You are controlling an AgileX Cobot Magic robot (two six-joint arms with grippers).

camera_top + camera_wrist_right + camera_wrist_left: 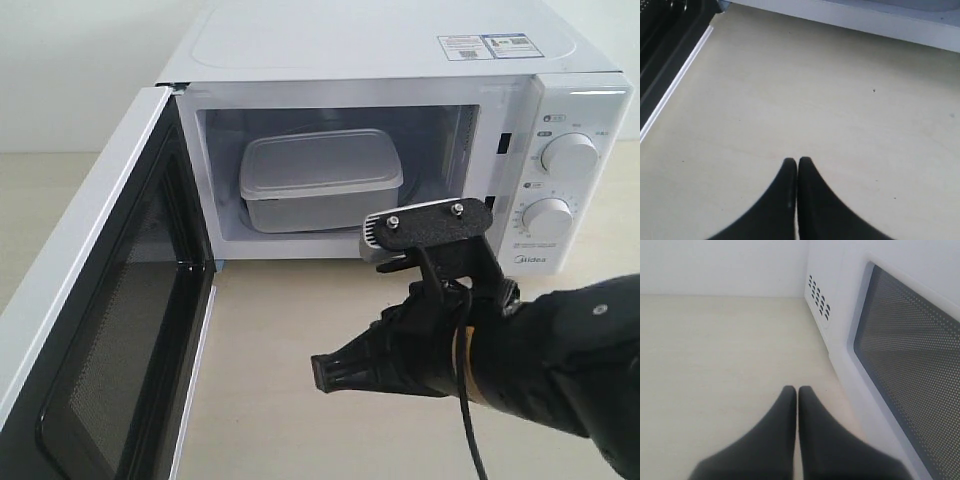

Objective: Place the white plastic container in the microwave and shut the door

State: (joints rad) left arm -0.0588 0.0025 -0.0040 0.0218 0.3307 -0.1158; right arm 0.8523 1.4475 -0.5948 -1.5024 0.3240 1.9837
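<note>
surface: pale beige tabletop [300,330] | backdrop: plain white wall [80,60] | light: soft, even

1. We see the microwave [380,50] white all over, its two dials [568,155] white as well. The stickers [485,46] on top seem to carry red and blue print, too small for us to be sure.
2. The door [75,270] is white outside and black on its inner frame. Its window [910,365] shows a dark, fine dotted mesh.
3. The white plastic container [318,178] reads greyish-white to us in the cavity's shade.
4. The table [300,330] is pale cream.
5. The left gripper [797,390] and the right gripper [797,161] are black.
</note>
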